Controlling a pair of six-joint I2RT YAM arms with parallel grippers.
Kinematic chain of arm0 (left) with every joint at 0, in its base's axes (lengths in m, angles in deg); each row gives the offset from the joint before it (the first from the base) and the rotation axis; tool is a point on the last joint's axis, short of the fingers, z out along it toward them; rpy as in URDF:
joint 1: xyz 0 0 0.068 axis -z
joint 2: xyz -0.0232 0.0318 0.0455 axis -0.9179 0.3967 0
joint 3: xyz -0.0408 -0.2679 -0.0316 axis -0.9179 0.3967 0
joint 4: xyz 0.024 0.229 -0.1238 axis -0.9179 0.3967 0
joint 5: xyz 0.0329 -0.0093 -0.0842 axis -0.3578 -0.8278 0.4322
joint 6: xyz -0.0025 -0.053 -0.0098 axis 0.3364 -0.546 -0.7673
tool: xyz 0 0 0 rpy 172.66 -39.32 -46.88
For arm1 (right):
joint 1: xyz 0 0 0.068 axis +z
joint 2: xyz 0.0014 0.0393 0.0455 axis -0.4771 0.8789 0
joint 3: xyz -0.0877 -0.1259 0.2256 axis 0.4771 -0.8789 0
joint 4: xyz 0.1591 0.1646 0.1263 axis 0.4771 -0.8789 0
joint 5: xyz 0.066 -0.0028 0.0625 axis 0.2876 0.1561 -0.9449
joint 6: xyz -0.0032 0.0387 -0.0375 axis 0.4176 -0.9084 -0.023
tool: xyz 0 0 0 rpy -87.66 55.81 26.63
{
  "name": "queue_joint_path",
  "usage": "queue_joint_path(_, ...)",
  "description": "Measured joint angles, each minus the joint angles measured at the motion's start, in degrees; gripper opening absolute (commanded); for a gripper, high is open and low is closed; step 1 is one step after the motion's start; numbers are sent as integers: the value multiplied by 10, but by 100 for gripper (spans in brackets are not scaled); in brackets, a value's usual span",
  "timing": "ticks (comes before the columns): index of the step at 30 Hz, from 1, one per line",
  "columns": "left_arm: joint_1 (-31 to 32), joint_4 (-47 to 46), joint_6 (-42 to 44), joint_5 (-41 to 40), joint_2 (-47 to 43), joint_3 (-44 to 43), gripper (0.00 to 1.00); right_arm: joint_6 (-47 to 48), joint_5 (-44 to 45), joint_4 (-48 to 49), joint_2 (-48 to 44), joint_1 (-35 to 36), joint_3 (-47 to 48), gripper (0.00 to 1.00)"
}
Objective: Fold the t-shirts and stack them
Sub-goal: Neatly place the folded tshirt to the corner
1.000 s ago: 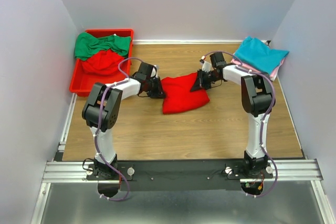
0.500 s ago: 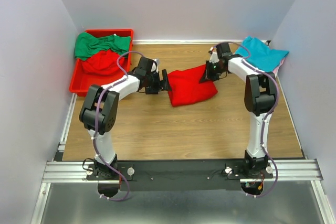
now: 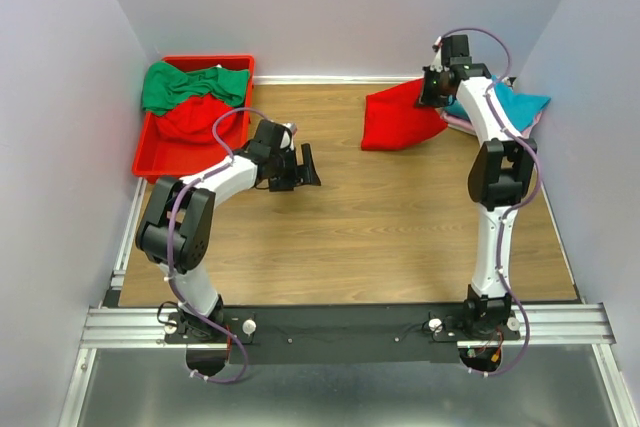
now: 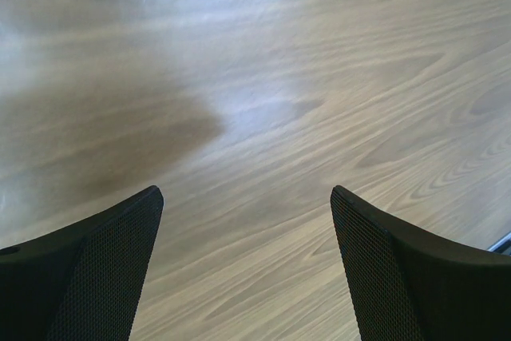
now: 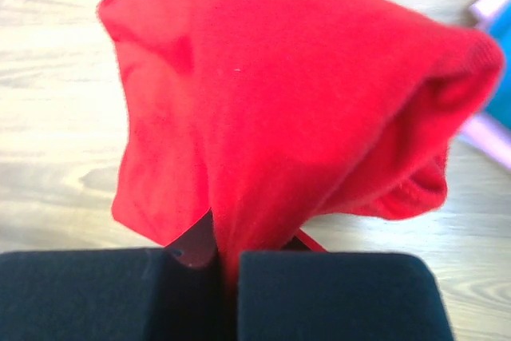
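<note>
A folded bright red t-shirt (image 3: pixel 397 119) hangs from my right gripper (image 3: pixel 437 87), which is shut on its edge near the back right of the table. In the right wrist view the red t-shirt (image 5: pixel 295 109) droops from between the closed fingers (image 5: pixel 327 293), its lower part still on the wood below. Behind it a teal t-shirt (image 3: pixel 510 105) lies on a pink one (image 3: pixel 456 123) at the far right. My left gripper (image 3: pixel 308 167) stands open over bare wood left of centre, with nothing between its fingers (image 4: pixel 88 269).
A red plastic bin (image 3: pixel 160 162) at the back left holds a green t-shirt (image 3: pixel 190 85) on top of another red one (image 3: pixel 195 119). Grey walls close in the table on the left, back and right.
My left gripper opened and let go of the red t-shirt. My right gripper carried the shirt up and back toward the teal and pink pile.
</note>
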Motion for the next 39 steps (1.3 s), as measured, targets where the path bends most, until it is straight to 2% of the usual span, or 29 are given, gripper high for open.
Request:
queue_joint_path(5, 0, 0, -1, -2, -8, 47, 93, -1, 43, -28, 35, -7, 79, 1)
queue_joint_path(12, 0, 0, -1, -10, -13, 56, 93, -2, 79, -31, 78, -26, 200, 1)
queue_joint_path(20, 0, 0, -5, -15, -24, 61, 93, -22, 85, -12, 78, -63, 212, 1)
queue_joint_path(30, 0, 2, -8, -20, -25, 61, 93, -64, 47, 35, 77, -134, 227, 1)
queue_joint_path(39, 0, 7, -10, -24, -25, 61, 93, -79, 19, 37, 65, -164, 218, 1)
